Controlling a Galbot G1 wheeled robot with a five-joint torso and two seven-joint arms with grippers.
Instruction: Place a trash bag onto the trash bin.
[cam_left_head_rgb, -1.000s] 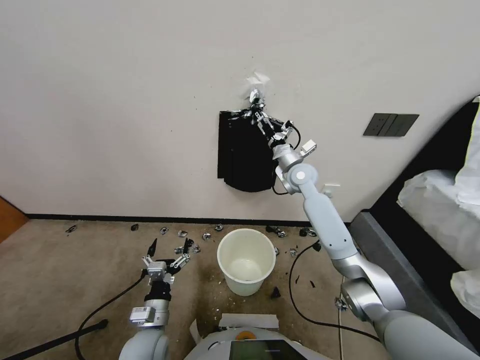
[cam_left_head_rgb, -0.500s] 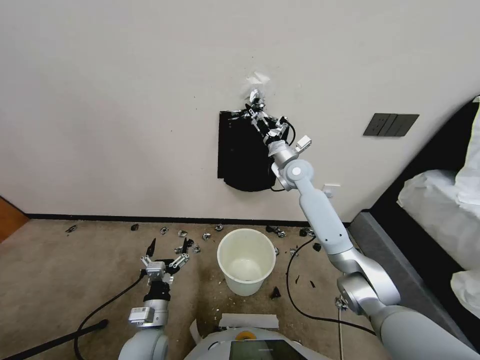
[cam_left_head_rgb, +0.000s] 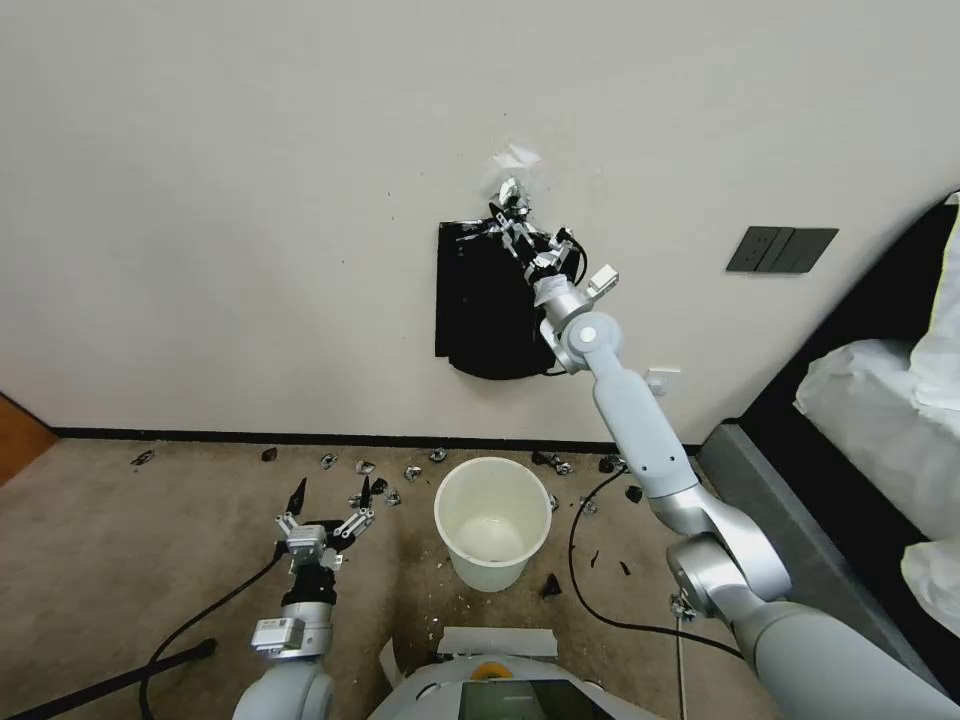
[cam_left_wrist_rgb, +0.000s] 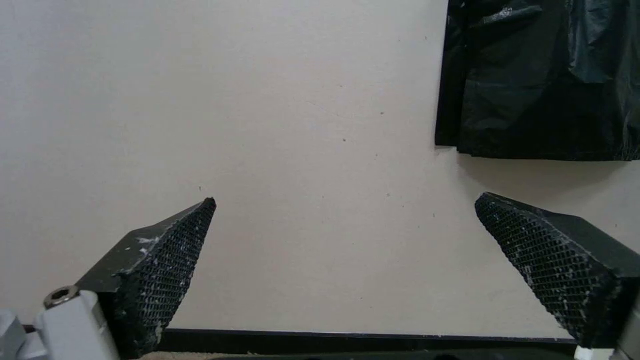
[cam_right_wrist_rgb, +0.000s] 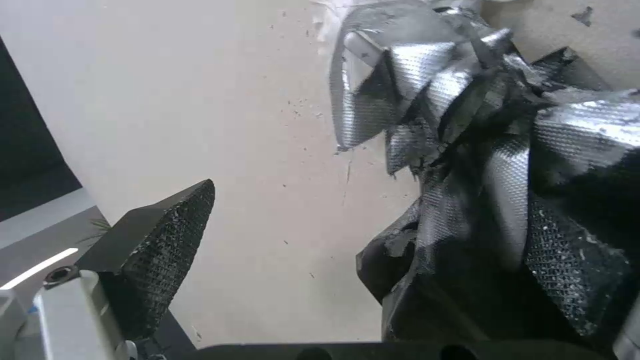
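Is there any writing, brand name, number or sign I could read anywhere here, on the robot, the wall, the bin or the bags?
None can be read.
Small label on the left arm's wrist: marks too small to read.
Screen at the robot's chest: cut off, nothing legible.
Dark switch plate on the wall: plain.
Trash bin: plain, no print.
Black sheaf of bags on the wall and its silvery tape: no lettering visible.
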